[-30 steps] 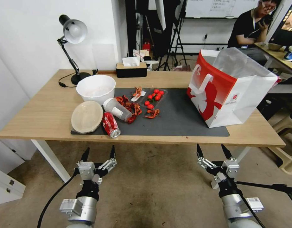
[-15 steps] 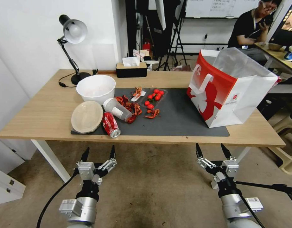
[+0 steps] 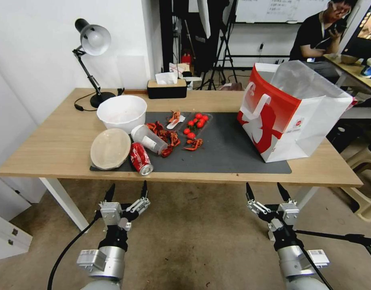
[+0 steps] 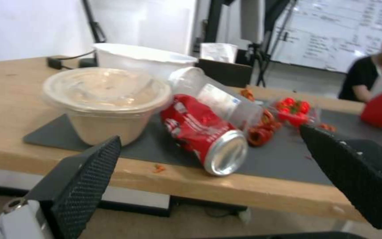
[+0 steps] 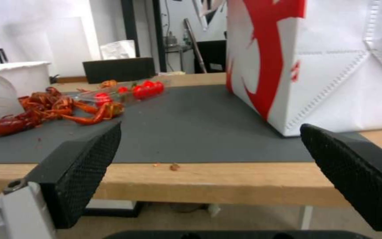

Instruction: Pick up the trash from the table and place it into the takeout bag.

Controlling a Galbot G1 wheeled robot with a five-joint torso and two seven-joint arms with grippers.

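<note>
Below the table [image 3: 56,149] edge both grippers, left gripper [image 3: 126,190] and right gripper [image 3: 265,191], hang spread; red soda can [image 3: 141,158] lettering looks unreadable.

a white wall [image 3: 36,60] runs along the left, with a black desk lamp [image 3: 91,44] leaning out from it. the floor [image 3: 193,237] is worn, stained brown concrete. at the back stand dark tripods [image 3: 223,52] and a whiteboard [image 3: 274,10]; a beige stool [image 3: 364,169] sits at the right.
</note>
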